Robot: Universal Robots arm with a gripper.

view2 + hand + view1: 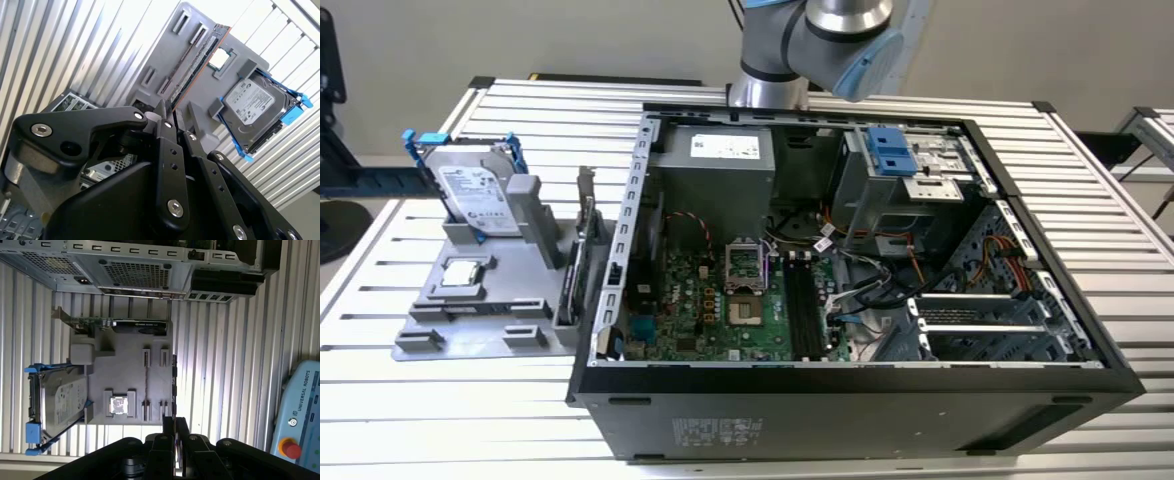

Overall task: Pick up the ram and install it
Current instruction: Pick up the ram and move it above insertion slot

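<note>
The ram (197, 62) is a thin dark stick held on edge above the grey holder (175, 55) with a square processor chip (220, 58). From above it shows as a thin line (146, 385) by the holder's edge. My gripper (176, 112) hangs well above the holder, holding the ram. Its black fingers (168, 426) stand close together with the ram between them. The gripper (175, 421) points down at the holder's edge. The long black memory slots (803, 310) lie on the motherboard inside the open computer case (854, 400).
On the holder (494, 300) stand a silver hard drive with blue rails (470, 195) and an expansion card with a metal bracket (587, 235). The case stands right beside it on a slatted metal table (427, 420). A teach pendant (300, 410) lies off to one side.
</note>
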